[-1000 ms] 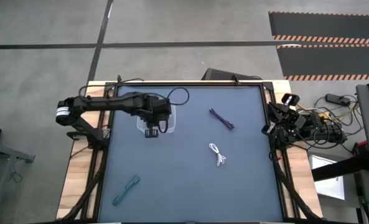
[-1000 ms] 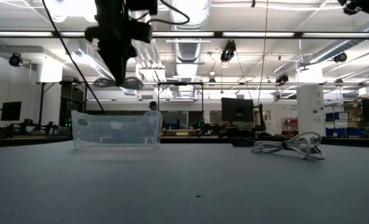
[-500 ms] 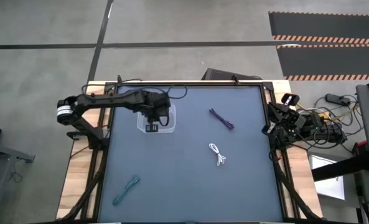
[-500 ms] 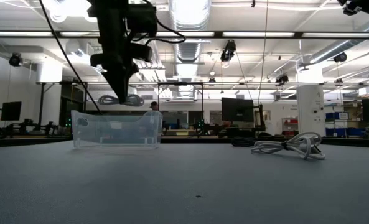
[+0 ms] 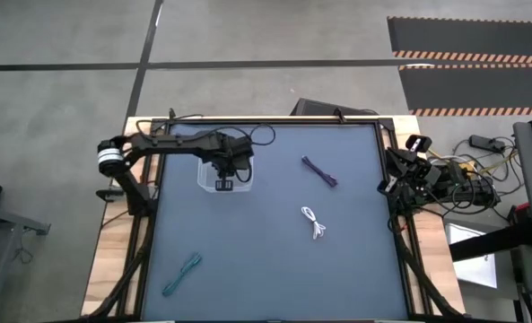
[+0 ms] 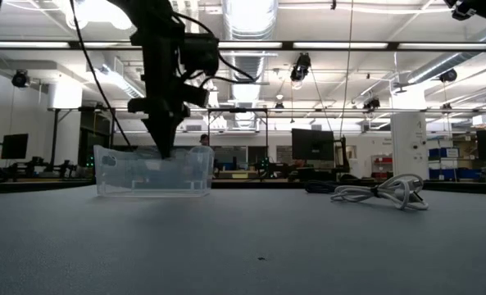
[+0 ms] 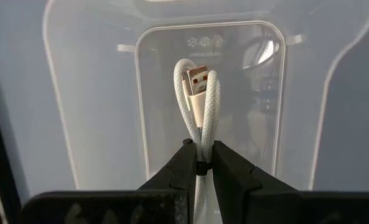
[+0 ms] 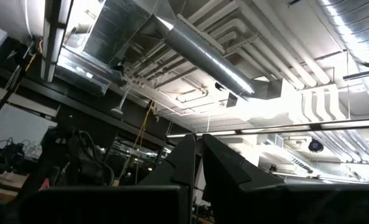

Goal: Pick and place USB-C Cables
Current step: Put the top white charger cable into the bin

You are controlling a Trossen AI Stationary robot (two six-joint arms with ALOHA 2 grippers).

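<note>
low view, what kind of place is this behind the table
Probably a big industrial lab or workshop: exposed ceiling ducts, rows of strip lights, and monitors on benches beyond the table.

A dark blue-grey table top point(image 5: 266, 269) sits in a black frame on a pale wooden base point(image 5: 109, 269). The grey concrete floor point(image 5: 59, 54) around it carries dark seams, and striped black mats point(image 5: 467, 63) lie off to one side. Overhead hang silver ducts point(image 8: 203, 53) and strip lights point(image 6: 365, 45). Monitors point(image 6: 312, 144) stand behind the table.
</note>
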